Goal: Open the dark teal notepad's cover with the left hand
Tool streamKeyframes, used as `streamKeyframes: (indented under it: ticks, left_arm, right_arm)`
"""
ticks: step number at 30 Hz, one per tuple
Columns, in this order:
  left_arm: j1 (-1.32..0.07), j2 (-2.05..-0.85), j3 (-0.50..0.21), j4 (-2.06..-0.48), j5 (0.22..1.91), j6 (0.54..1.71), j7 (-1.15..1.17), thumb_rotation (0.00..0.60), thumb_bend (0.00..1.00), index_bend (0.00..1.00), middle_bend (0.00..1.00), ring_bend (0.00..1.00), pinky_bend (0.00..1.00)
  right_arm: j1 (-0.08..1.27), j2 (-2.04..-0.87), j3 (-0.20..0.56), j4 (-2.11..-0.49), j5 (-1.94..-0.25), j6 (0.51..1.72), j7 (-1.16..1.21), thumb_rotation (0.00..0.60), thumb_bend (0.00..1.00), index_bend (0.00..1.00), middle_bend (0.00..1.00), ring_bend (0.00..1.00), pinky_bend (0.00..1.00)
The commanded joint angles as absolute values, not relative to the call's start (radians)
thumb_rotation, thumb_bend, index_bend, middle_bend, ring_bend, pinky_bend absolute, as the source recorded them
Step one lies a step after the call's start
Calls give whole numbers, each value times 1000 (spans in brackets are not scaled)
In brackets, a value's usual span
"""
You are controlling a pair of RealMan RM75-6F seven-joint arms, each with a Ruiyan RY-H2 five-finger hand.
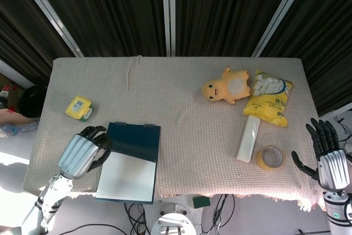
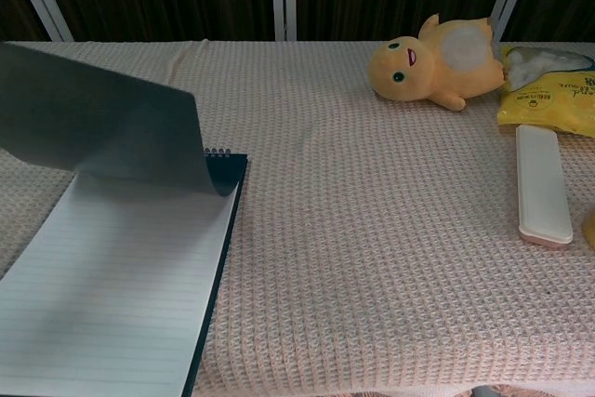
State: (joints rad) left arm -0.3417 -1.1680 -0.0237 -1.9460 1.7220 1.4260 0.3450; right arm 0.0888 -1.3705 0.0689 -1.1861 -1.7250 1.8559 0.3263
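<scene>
The left robot hand (image 1: 82, 151) grips the raised dark teal cover (image 1: 133, 142) of the notepad (image 1: 128, 175) at its left edge, fingers curled around it, at the near-left part of the cloth-covered table (image 1: 181, 86). Just right of the hand, lined white pages (image 2: 112, 304) lie exposed, the cover (image 2: 102, 123) standing lifted and curving back toward the spiral binding (image 2: 217, 152). A small yellow box (image 1: 78, 108) sits just beyond the hand. Far to its right lie a yellow-orange plush dinosaur (image 1: 225, 87), a yellow snack bag (image 1: 269, 97), a white case (image 1: 248, 138) and a tape roll (image 1: 270, 157). The right robot hand (image 1: 325, 155) hovers off the table's right edge, fingers spread, holding nothing.
</scene>
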Motion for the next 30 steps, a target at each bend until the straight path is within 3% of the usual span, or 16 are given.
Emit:
streamKeyframes:
  ticks: [1,4,9,15,20,22,23,24,25,26,27,28,30]
  left_arm:
    - [-500,-1196,-239,-1936,1465,1277,374,600,485,745,542,327,404]
    - [-606,-1248,-344,-1837,1286,1174,398,600,487,746,543,327,405]
    - [-765,-1373,-445,-1601,1077,1057,411,600,487,745,543,327,391]
    - [-908,-1525,-513,-1265,965,1006,377,600,489,744,544,327,388]
    - [-982,-1616,-523,-1023,920,970,348,600,497,734,535,325,378]
    - [-989,-1636,-518,-966,916,964,327,600,493,632,468,287,339]
    - [-988,-1636,-507,-954,921,949,316,600,477,523,398,243,304]
    - [-981,-1626,-490,-951,928,927,307,597,452,331,287,176,253]
    - [-976,-1618,-480,-954,935,925,305,539,396,132,158,106,201]
    - [-969,-1611,-470,-963,945,929,302,455,331,23,81,64,170]
    - [-958,-1601,-457,-980,964,945,295,385,286,1,54,53,161]
    - [-948,-1592,-447,-997,976,957,295,278,220,0,36,44,153]
    - [-923,-1564,-428,-1056,986,988,318,180,162,0,31,35,149]
  right_arm:
    - [95,-1371,71,-1185,-1720,1843,324,600,329,0,0,0,0]
    - [101,-1373,73,-1184,-1715,1830,323,600,329,0,0,0,0]
    - [109,-1381,79,-1170,-1689,1795,329,600,329,0,0,0,0]
    - [121,-1391,91,-1150,-1654,1752,339,600,329,0,0,0,0]
    - [132,-1403,99,-1132,-1630,1717,350,600,329,0,0,0,0]
    - [137,-1410,100,-1121,-1623,1704,356,600,329,0,0,0,0]
    - [139,-1413,100,-1116,-1621,1699,359,600,328,0,0,0,0]
    - [141,-1418,100,-1110,-1619,1694,362,600,328,0,0,0,0]
    - [143,-1421,100,-1105,-1618,1691,365,600,329,0,0,0,0]
    - [145,-1424,99,-1100,-1618,1687,367,600,329,0,0,0,0]
    - [146,-1429,99,-1094,-1618,1684,370,600,329,0,0,0,0]
    - [148,-1431,98,-1090,-1618,1682,372,600,329,0,0,0,0]
    - [149,-1437,95,-1081,-1620,1681,375,600,329,0,0,0,0]
